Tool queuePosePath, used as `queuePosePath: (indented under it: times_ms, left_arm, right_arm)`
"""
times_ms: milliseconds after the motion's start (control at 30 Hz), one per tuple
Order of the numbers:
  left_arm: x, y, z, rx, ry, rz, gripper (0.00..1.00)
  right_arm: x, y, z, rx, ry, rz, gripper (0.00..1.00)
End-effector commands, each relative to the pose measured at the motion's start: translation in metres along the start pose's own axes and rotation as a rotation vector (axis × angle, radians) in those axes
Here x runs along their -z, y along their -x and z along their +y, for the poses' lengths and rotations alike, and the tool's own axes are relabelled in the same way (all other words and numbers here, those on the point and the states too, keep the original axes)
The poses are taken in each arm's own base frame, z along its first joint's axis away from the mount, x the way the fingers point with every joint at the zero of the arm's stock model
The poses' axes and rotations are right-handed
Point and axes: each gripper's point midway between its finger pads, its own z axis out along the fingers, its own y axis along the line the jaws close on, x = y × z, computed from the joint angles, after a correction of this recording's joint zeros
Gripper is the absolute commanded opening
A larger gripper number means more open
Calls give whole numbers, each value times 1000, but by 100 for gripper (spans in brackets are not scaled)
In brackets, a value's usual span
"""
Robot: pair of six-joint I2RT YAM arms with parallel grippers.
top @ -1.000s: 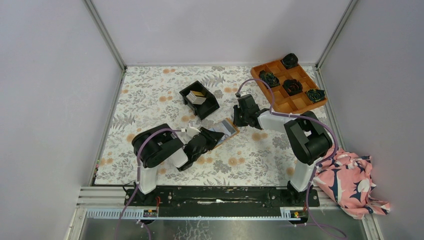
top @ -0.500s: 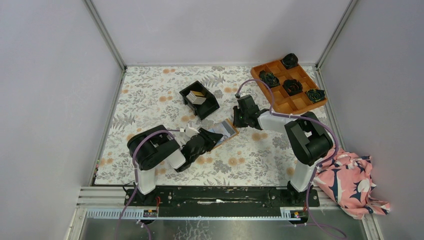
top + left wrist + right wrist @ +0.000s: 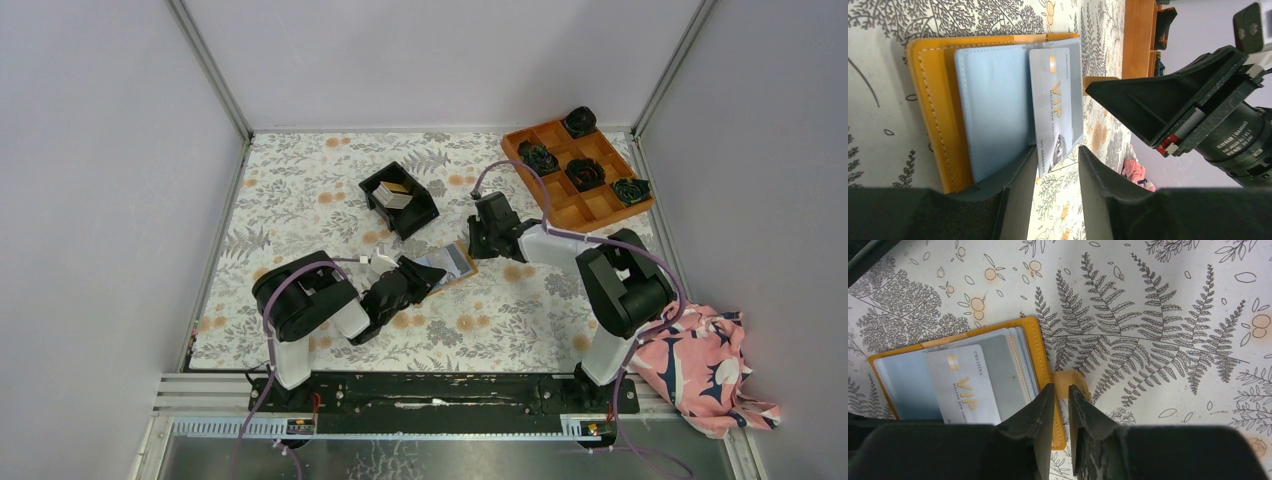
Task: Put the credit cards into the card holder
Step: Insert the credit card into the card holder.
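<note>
Lying open, card holder [image 3: 1042,352] (VIP card [image 3: 1054,107] aboard) runs diagonally far-right.

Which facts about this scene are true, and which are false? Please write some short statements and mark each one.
1. The card holder lies open, blue inside up. True.
2. The black bin has cards inside. True.
3. The silver VIP card lies in that bin. False: it lies on the card holder's blue inside, with one end at the left end effector.
4. The orange tray holds nothing. False: dark rosettes sit in some compartments.
5. The right end effector is at the card holder's tab. True.
</note>
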Motion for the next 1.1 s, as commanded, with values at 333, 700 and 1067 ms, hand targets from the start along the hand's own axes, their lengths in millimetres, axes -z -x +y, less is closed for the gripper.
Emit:
queuePosePath:
  times_ms: [333, 700, 1067]
  left_arm:
    - [3, -4, 17, -74, 9, 36, 40]
    - [1, -6, 19, -74, 2, 52, 38]
    - [-1, -8, 19, -75, -1, 63, 38]
  right_arm:
    - [39, 44, 37, 96, 30, -117, 27]
    - [33, 34, 96, 171, 125, -59, 19]
    - [16, 2, 123, 204, 189, 37, 17]
